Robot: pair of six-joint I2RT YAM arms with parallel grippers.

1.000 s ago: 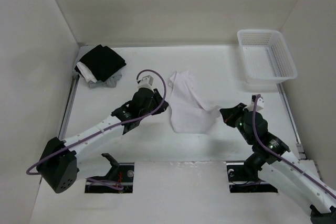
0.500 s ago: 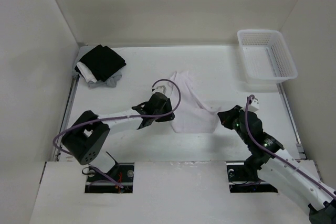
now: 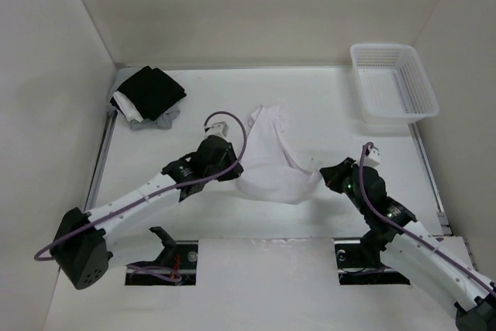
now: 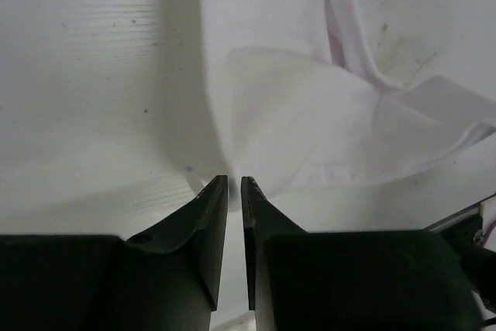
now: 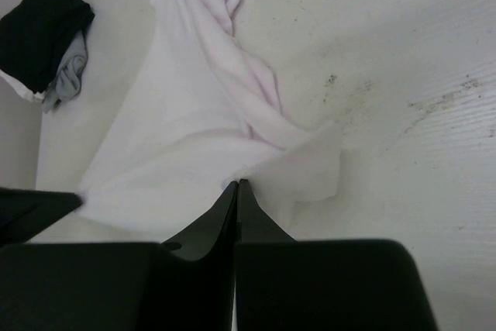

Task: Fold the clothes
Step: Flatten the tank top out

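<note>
The plain white thin soft shirt (image 3: 267,164) lies bunched in the middle of the white table (image 3: 325,106), between our two arms. Our left end effector (image 4: 234,181) has just let go of its left corner, with its fingers almost together. Our right end effector (image 5: 237,184) is clamped tight on the right corner. We think the shirt is very light and floppy. It will sag and slip and not keep a shape. The corners and the straight hem look like the best spots to hold.
</note>
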